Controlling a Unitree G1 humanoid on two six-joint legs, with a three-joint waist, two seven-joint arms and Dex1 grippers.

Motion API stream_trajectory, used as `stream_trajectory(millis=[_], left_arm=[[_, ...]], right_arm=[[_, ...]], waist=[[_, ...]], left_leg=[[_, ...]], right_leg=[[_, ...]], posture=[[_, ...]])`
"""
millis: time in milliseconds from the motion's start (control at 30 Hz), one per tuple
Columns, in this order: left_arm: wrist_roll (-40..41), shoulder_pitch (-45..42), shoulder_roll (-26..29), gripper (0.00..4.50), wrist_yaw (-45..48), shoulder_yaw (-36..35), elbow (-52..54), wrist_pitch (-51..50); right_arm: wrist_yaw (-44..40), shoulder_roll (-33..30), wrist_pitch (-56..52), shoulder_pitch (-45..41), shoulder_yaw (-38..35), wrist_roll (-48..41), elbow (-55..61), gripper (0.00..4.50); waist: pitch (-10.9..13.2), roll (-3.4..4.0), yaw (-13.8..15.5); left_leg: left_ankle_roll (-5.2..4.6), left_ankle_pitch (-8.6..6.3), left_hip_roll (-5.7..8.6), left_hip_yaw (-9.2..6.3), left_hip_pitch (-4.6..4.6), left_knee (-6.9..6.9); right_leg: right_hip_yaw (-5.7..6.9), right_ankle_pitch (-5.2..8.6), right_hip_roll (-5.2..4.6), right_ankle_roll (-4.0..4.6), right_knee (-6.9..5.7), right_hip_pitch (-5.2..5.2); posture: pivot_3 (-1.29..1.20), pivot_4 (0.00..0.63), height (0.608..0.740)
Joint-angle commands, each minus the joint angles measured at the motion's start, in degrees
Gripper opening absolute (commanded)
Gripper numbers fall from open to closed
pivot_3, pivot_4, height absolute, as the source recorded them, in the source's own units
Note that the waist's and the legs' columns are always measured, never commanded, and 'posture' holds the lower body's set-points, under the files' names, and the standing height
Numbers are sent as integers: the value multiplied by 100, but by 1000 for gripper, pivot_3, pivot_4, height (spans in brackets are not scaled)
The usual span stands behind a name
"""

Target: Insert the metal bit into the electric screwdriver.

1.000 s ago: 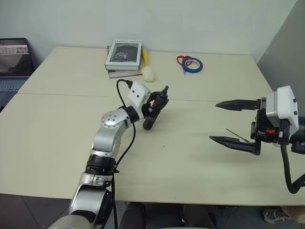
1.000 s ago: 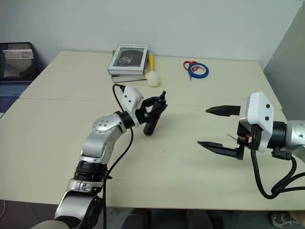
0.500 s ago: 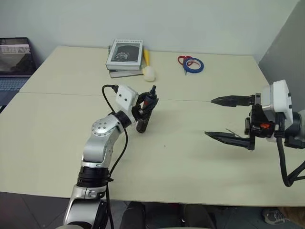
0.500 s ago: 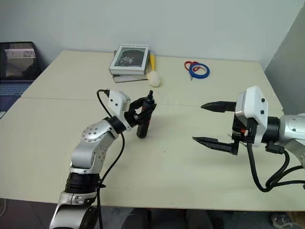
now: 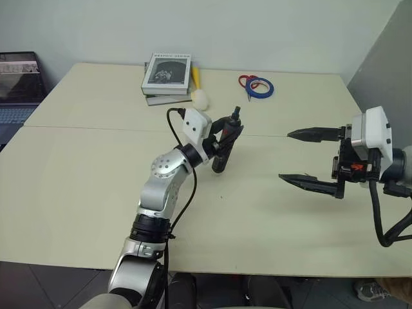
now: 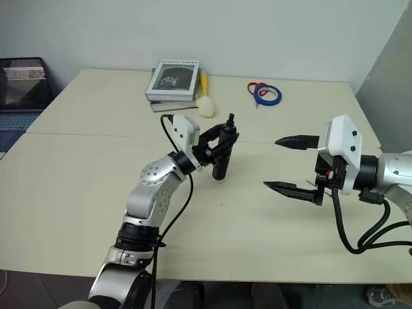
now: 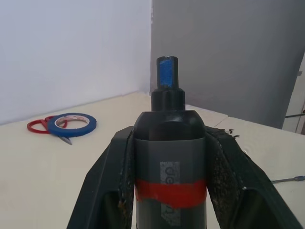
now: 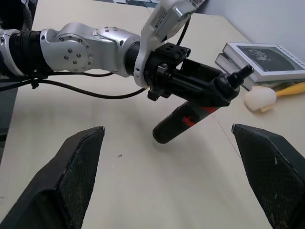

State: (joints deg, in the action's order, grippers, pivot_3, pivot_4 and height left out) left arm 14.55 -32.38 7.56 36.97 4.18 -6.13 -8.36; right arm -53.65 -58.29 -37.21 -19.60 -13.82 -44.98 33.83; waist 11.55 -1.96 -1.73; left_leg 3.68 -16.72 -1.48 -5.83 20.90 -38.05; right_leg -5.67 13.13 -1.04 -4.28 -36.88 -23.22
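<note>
Left fingers (image 7: 228,176) are clamped on the screwdriver (image 5: 223,145) at frame centre; the right gripper (image 5: 302,156) is spread wide at right, empty. The bit (image 7: 287,180) lies on the table; so thin a rod could easily be fumbled.

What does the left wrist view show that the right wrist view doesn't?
Left wrist view adds: the metal bit lying on the table, the blue tape roll, the red scissors, and the electric screwdriver with its blue-marked tip pointing up.
Right wrist view adds: the right end effector with fingers open, the books, the left arm.
Both: the electric screwdriver's red band, clamped in the left end effector.
</note>
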Motion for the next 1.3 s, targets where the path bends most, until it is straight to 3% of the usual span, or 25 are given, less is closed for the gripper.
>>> stream_trajectory(millis=[33,333,767,1300], left_arm=[[27,214,83,1649,111,-11,213,277],[22,561,222,1649,78,-9,400,410],[206,1043,708,1647,-281,-287,1254,-244],[436,1341,767,1646,-442,-228,1887,-562]], right_arm=[[44,-31,16,-41,-93,-22,166,4500],[51,-49,-88,-131,-69,-52,113,4500],[-13,-31,-44,-171,35,-7,62,4500],[-75,-71,-29,-120,117,146,19,4500]], waist=[[0,0,-2],[0,0,-6],[-1,1,-22],[-1,2,-17]], left_leg=[[0,0,0,1,0,0],[0,0,-1,0,-2,0],[0,0,-2,1,-7,1],[0,0,-2,2,-5,5]], right_leg=[[-1,0,0,0,1,0],[-1,-1,0,-1,-1,0],[-1,-2,1,-4,-1,1],[-1,-3,1,-5,3,1]], posture=[[0,150,740],[0,150,740],[0,150,740],[0,150,740]])
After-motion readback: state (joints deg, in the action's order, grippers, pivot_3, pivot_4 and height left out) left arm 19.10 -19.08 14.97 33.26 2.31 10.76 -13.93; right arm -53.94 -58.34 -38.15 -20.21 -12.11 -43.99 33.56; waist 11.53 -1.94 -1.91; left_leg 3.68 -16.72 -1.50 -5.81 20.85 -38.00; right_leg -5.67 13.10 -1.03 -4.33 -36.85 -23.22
